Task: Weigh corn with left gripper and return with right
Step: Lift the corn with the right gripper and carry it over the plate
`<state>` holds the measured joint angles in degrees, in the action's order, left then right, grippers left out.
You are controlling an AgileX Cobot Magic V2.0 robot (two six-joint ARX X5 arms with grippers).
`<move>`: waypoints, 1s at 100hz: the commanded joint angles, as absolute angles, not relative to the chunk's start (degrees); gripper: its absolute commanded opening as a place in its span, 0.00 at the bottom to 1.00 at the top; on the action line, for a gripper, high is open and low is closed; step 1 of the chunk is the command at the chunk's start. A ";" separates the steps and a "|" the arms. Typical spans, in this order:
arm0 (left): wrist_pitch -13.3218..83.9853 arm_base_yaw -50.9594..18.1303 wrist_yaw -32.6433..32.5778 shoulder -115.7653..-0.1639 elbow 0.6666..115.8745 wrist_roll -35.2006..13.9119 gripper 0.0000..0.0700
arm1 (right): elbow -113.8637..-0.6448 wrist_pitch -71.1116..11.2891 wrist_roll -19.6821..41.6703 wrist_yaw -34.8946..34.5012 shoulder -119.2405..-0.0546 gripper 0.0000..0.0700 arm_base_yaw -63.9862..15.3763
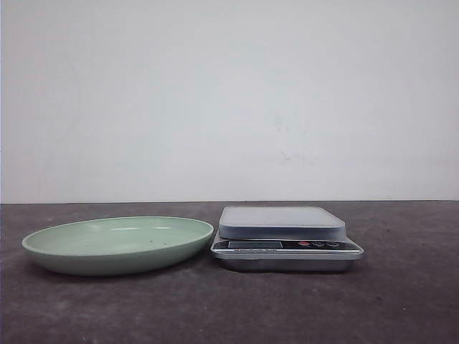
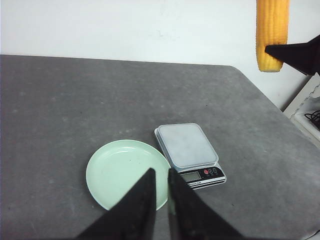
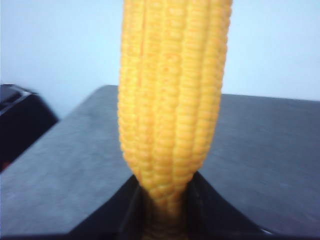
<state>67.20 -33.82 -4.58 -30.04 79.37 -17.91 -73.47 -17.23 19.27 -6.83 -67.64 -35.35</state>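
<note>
The corn, a yellow-orange cob with ridged kernel rows, is gripped at one end between the two black fingers of my right gripper. In the left wrist view the corn hangs high in the air off to the side of the scale, with a black right finger against it. My left gripper is high above the table over the plate's edge, its two black wedge fingers close together with nothing between them. Neither gripper nor the corn shows in the front view.
A pale green plate lies empty on the dark grey table, also seen in the left wrist view. A silver kitchen scale stands right beside it, its platform bare. A white wall is behind.
</note>
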 commanded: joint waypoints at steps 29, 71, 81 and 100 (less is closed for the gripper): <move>66.83 -34.20 -5.13 -30.72 80.20 -17.32 0.00 | -74.48 -12.36 19.73 -9.30 -78.15 0.01 -42.52; 70.83 -34.20 -5.13 -30.72 80.20 -17.30 0.00 | -74.50 -13.56 30.92 -17.10 -98.41 0.01 -43.53; 71.85 -34.20 -5.10 -30.72 80.20 -17.32 0.00 | -74.50 -13.47 32.99 -18.26 -102.08 0.01 -43.81; 72.38 -34.20 -5.10 -30.72 80.20 -17.32 0.00 | -74.50 -13.54 36.58 -21.28 -107.09 0.01 -43.75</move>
